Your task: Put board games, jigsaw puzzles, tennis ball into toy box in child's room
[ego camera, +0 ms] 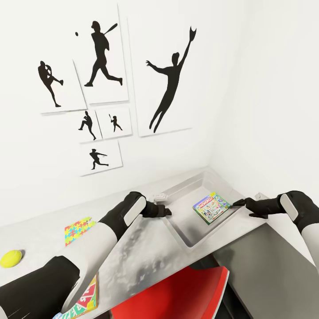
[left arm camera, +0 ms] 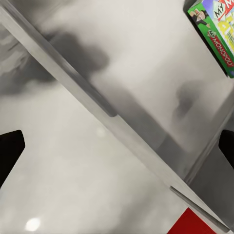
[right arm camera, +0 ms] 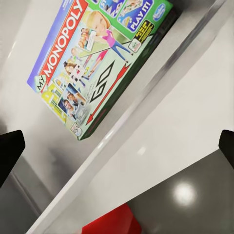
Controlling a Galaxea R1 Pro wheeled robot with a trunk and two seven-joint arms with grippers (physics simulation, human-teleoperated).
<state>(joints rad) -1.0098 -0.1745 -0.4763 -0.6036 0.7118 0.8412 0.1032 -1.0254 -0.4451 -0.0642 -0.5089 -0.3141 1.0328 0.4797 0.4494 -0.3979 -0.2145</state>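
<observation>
My right pincer (ego camera: pixel 235 203) hovers wide open, empty, over the toy box's (ego camera: pixel 179 232) thick grey rim; glossy Monopoly box (ego camera: pixel 211 207) lies flat inside.

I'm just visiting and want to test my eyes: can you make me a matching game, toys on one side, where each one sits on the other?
Things:
1. Monopoly box
2. tennis ball
3. puzzle
4. Skip-Bo box

Places:
A. table, near edge, partly under the left arm
B. inside the toy box
C. table, far left
D. table, between ball and toy box

Pairs: 1-B, 2-C, 3-D, 4-A
</observation>
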